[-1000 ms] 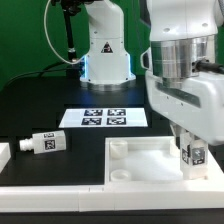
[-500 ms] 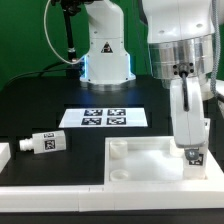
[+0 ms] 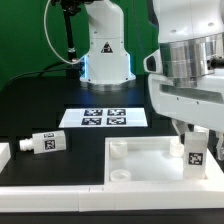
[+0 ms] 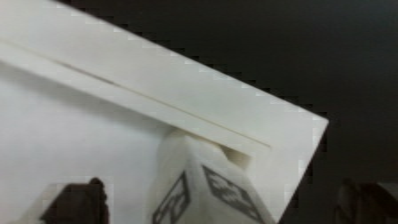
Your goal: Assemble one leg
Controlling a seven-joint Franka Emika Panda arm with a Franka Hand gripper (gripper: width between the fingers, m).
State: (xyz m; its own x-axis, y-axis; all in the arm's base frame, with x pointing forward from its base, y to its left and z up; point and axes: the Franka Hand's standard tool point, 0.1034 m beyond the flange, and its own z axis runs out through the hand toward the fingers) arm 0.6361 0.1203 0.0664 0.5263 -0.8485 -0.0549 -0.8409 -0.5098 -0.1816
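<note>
From the exterior view, the leg [image 3: 195, 157] is standing upright at the near corner of the tabletop [image 3: 150, 160] on the exterior view's right, with the claw [image 3: 196, 140] right over it, so I'd guess it's seated or mid-screw, while another leg [image 3: 45, 143] lies loose on the desk [image 3: 40, 105] by the marker board [image 3: 104, 117]. In the wrist view the leg [image 4: 210, 190] sits at the tabletop [image 4: 107, 120] corner between dark fingertips [image 4: 79, 203]; I can't tell if they're clamped, and there's no readable writing, just tag patterns.
</note>
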